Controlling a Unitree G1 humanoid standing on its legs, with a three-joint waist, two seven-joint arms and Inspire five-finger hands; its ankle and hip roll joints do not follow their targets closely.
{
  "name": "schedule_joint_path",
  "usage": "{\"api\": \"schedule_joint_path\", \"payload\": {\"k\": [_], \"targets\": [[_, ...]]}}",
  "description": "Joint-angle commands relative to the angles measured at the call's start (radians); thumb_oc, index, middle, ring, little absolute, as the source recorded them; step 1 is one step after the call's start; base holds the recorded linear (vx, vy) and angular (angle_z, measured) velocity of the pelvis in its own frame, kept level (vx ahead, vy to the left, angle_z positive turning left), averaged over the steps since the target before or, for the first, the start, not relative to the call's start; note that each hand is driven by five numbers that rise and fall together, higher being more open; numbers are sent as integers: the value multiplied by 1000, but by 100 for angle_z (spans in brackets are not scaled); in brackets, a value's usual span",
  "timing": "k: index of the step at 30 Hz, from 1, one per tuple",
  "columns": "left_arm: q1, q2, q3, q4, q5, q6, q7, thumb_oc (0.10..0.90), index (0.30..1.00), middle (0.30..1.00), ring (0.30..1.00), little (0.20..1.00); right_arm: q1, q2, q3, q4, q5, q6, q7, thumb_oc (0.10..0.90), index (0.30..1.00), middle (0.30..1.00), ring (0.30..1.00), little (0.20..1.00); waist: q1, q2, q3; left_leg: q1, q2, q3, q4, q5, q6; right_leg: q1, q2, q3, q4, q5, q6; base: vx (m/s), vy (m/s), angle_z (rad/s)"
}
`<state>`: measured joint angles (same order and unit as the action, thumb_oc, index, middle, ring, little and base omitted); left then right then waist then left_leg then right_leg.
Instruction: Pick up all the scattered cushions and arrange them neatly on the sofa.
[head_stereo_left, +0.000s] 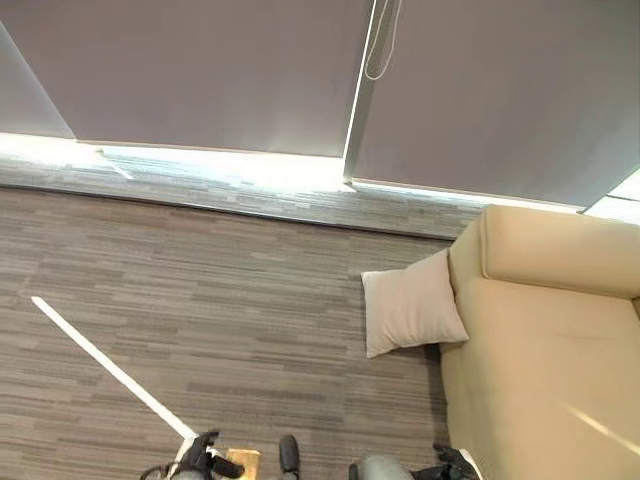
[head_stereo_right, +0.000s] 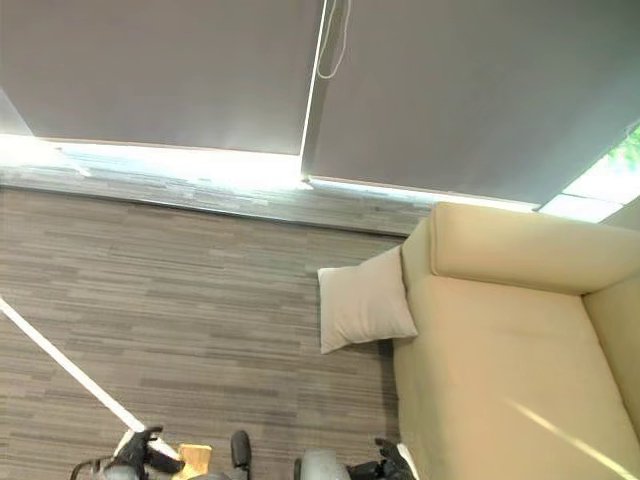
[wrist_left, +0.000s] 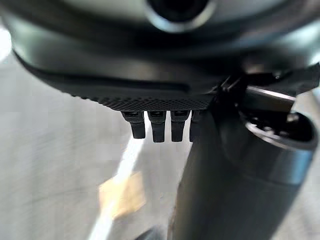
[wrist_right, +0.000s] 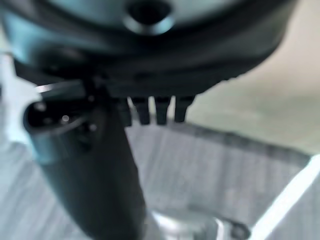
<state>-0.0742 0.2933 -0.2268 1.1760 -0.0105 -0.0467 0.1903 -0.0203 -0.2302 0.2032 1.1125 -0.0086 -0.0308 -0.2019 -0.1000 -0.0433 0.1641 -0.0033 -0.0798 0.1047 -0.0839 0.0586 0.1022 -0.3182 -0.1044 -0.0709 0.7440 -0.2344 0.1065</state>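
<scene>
- Hands first, nearest the camera: left hand (head_stereo_left: 207, 458) sits at the bottom edge of the left eye view, over the carpet (head_stereo_left: 200, 300); right hand (head_stereo_left: 455, 462) sits at the bottom edge by the sofa's near corner.
- Left hand, own wrist view: fingers (wrist_left: 157, 127) hang straight in a row below the palm, relaxed, holding nothing. Carpet, a white floor strip and a tan patch show past them.
- Right hand, own wrist view: fingers (wrist_right: 161, 111) likewise straight and empty. Carpet and the pale sofa edge show past them.
- Tan patch (head_stereo_left: 243, 462) lies on the carpet just beside the left hand, at the near end of the white strip (head_stereo_left: 110, 365), which runs diagonally away to the left.
- Sofa (head_stereo_left: 540, 350), beige, occupies the right side; its seat carries no cushion. A thin bright streak of light crosses the seat's near part.
- Cushion (head_stereo_left: 410, 305), off-white and square, stands tilted on the carpet, leaning against the sofa's outer side below the armrest (head_stereo_left: 560, 250). It is well apart from both hands.
- Farthest: grey roller blinds (head_stereo_left: 200, 70) with a pull cord (head_stereo_left: 378, 45) cover the windows; a bright band of light runs along the sill below them.
- Right eye view shows more of the sofa's right side, including a back section and a strip of green foliage (head_stereo_right: 625, 150) past the blind's edge.
</scene>
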Motion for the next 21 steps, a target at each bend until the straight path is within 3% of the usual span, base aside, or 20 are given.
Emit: {"api": "schedule_joint_path", "payload": {"k": [1, 3, 5, 8, 10, 11, 12, 13, 14, 17, 19, 21], "targets": [[43, 17, 29, 6, -11, -5, 2, 800, 900, 900, 900, 900, -45, -45, 11, -34, -20, -16, -18, 800, 900, 900, 900, 900, -18, -25, -1, -21, 50, 23, 110, -180, -77, 62, 48, -47, -443, 196, 0, 352, 15, -16], [38, 17, 29, 10, -11, -4, 1, 800, 900, 900, 900, 900, -47, -49, 10, -29, -20, -13, -17, 800, 900, 900, 900, 900, -29, -27, 5, 4, 41, 12, 106, -194, -79, 57, 56, -63, -508, 208, 6, 257, 8, -7], [29, 11, 29, 24, -1, -6, -2, 800, 900, 900, 900, 900, -43, -50, 12, -17, -27, -5, -16, 800, 900, 900, 900, 900, -50, -38, 11, 59, 12, -12, 98, -228, -84, 32, 73, -95, -650, 255, 26, 402, -16, 26], [44, 3, 33, 33, 9, -11, -8, 800, 900, 900, 900, 900, -26, -55, 10, -20, -28, -6, -21, 800, 900, 900, 900, 900, -53, -42, -1, 95, -5, -22, 110, -269, -86, 64, 65, -100, -697, 265, 15, 356, -54, 45], [61, -10, 27, 40, 18, -9, -11, 800, 900, 900, 900, 900, -7, -58, -6, -29, -15, -9, -18, 800, 900, 900, 900, 900, -67, -38, -16, 104, 2, -23, 139, -290, -103, 79, 75, -64, -690, 271, -2, 353, -83, 32], [63, -25, 17, 40, 27, -12, -13, 800, 900, 900, 900, 900, 2, -63, -19, -46, -8, -16, -23, 800, 900, 900, 900, 900, -76, -24, -22, 94, 18, 1, 206, -269, -143, 119, 68, -88, -720, 273, -10, 275, -84, 46], [63, -25, 17, 40, 27, -12, -13, 800, 900, 900, 900, 900, 2, -63, -19, -47, -8, -16, -23, 800, 900, 900, 900, 900, -77, -24, -22, 93, 19, 0, 209, -270, -143, 120, 68, -89, -721, 274, -10, 215, -82, 51], [62, -29, 8, 33, 31, -13, -13, 800, 900, 900, 900, 900, -2, -66, -19, -52, -6, -18, -25, 800, 900, 900, 900, 900, -80, -23, -21, 65, 27, 10, 294, -237, -165, 137, 70, -84, -730, 275, -18, 223, -102, 42], [51, -30, -2, -9, 13, -18, -18, 800, 900, 900, 900, 900, -6, -78, -20, -62, -4, -19, -28, 800, 900, 900, 900, 900, -71, -39, -16, -34, 68, 65, 512, -168, -209, 208, 60, -86, -772, 260, -39, 290, -115, 27], [45, -30, -10, -39, -5, -17, -22, 800, 900, 900, 900, 900, -13, -83, -14, -45, 0, -8, -26, 800, 900, 900, 900, 900, -47, -61, -12, -115, 83, 91, 538, -205, -174, 251, 49, -60, -791, 244, -44, 232, -33, -17], [49, -32, -13, -34, -2, -13, -26, 800, 900, 900, 900, 900, -15, -86, -10, -35, -3, -6, -25, 800, 900, 900, 900, 900, -33, -73, -17, -145, 75, 72, 470, -239, -151, 270, 49, -39, -800, 231, -35, 217, 22, -58], [53, -34, -10, -25, -5, -11, -32, 800, 900, 900, 900, 900, -14, -87, -9, -31, -4, -6, -24, 800, 900, 900, 900, 900, -21, -72, -16, -153, 79, 38, 376, -229, -148, 290, 56, -12, -802, 213, -31, 211, 53, -46]]}}
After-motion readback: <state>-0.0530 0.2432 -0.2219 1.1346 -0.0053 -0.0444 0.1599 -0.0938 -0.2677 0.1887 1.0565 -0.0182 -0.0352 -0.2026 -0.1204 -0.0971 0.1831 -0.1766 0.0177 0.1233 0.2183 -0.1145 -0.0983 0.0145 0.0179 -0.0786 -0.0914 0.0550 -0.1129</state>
